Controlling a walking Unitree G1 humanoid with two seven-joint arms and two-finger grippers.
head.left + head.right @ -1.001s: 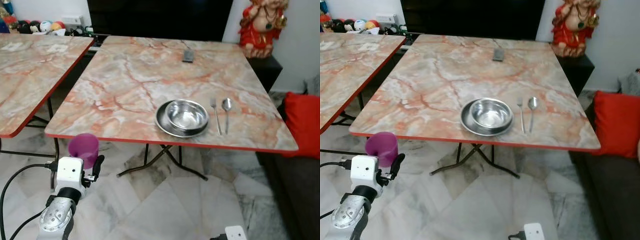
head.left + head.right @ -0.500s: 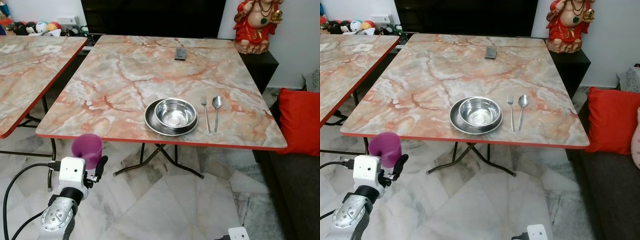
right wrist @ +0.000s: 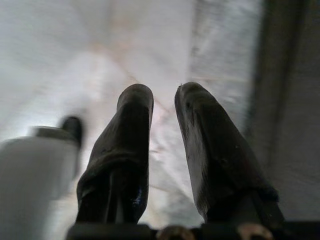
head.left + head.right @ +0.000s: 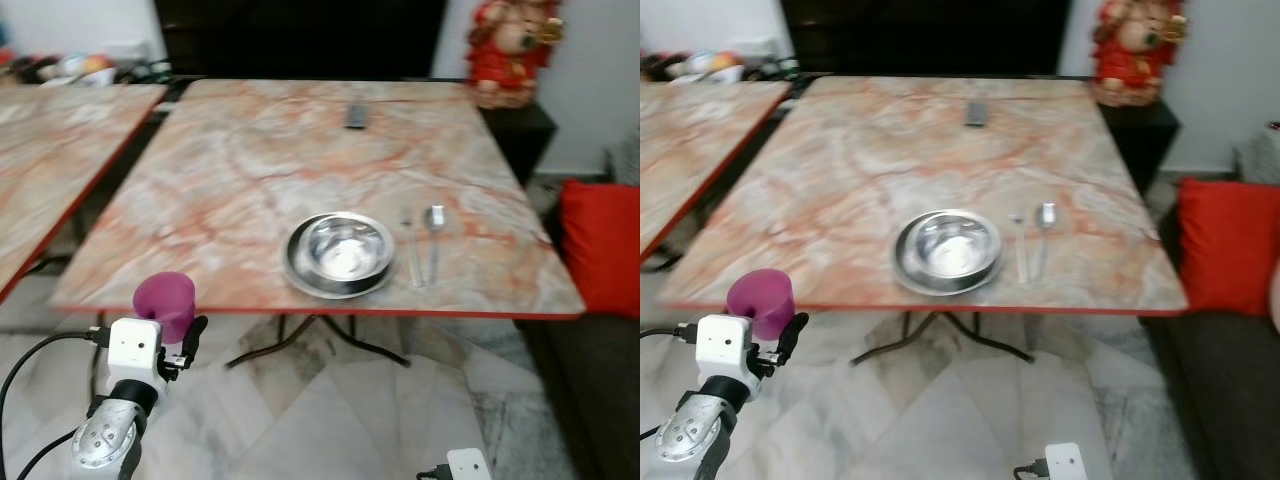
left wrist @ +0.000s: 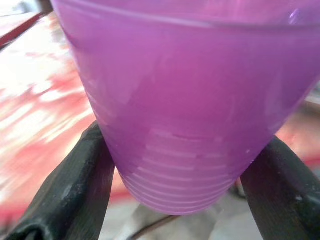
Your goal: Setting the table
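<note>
My left gripper [image 4: 172, 320] is shut on a purple plastic cup [image 4: 165, 298], held upright just above and in front of the near left edge of the marble table [image 4: 250, 170]. In the left wrist view the cup [image 5: 190, 100] sits between both black fingers [image 5: 75, 190]. On the table's near right part, a steel bowl [image 4: 345, 248] rests in a steel plate [image 4: 298, 272]. A fork [image 4: 410, 250] and a spoon [image 4: 435, 232] lie to its right. My right gripper [image 3: 162, 100] hangs low over the floor, fingers nearly together and holding nothing.
A dark remote [image 4: 356, 117] lies at the table's far side. A second marble table [image 4: 50, 150] stands to the left with a gap between. A red statue [image 4: 510, 50] stands at the back right, and a red cushion [image 4: 600, 245] on a dark sofa at the right.
The whole picture has shifted and blurred, so the camera has moved relative to the table. The cup stays in my left gripper; the things on the table have not moved.
</note>
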